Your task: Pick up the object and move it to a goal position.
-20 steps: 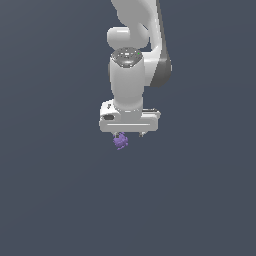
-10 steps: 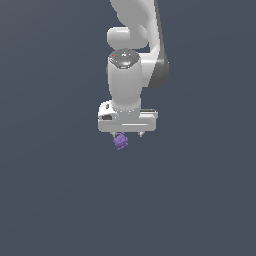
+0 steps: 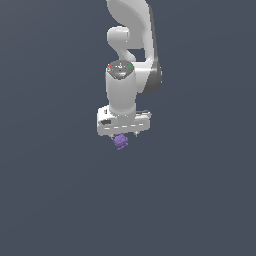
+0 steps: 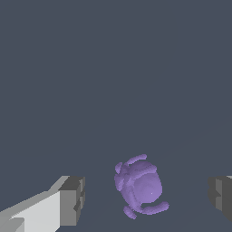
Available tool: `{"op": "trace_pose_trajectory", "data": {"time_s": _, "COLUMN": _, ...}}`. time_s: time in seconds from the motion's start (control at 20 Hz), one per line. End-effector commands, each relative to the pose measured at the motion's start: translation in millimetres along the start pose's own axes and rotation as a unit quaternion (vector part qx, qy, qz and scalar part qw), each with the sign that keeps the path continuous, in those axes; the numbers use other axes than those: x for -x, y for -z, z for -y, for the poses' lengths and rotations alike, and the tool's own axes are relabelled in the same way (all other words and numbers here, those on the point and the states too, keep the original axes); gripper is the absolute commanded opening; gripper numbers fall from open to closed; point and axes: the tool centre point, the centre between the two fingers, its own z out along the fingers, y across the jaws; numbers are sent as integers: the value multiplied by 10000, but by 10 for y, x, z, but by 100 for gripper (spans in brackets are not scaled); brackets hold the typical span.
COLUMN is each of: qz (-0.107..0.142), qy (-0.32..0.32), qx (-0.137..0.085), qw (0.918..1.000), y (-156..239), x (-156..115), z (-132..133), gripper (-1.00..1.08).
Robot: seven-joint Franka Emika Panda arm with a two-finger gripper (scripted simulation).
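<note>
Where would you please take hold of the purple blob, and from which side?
Grip the purple blob across its rounded middle, coming straight from above: the open pincer already straddles it, with room on both sides. Avoid the small knobs, which may slip.

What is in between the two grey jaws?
The purple blob sits between the gripper's open jaws, touching neither. Only bare dark floor fills the gaps on either side. The wrist view shows this best.

White arm hanging straight down, wrist vertical.
The gripper (image 3: 121, 136) points at the floor with its jaws spread wide; in the wrist view both grey fingertips (image 4: 72, 200) sit well apart, touching nothing.
</note>
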Motion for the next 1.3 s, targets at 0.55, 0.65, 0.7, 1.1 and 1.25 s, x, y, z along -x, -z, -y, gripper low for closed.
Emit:
{"op": "trace_pose_trajectory", "data": {"time_s": 0.55, "qz": 131, "qy": 1303, "qx": 23, "qw": 9914, "y": -555, "x": 499, "z": -140, "gripper": 100}}
{"op": "trace_pose_trajectory", "data": {"time_s": 0.65, "qz": 141, "qy": 1408, "qx": 21, "qw": 9899, "y": -596, "x": 541, "z": -147, "gripper": 100}}
{"op": "trace_pose_trajectory", "data": {"time_s": 0.7, "qz": 145, "qy": 1451, "qx": 20, "qw": 9893, "y": -612, "x": 559, "z": -150, "gripper": 100}}
{"op": "trace_pose_trajectory", "data": {"time_s": 1.1, "qz": 157, "qy": 1547, "qx": 16, "qw": 9878, "y": -655, "x": 602, "z": -157, "gripper": 100}}
{"op": "trace_pose_trajectory", "data": {"time_s": 1.25, "qz": 157, "qy": 1550, "qx": 16, "qw": 9878, "y": -705, "x": 606, "z": -155, "gripper": 100}}
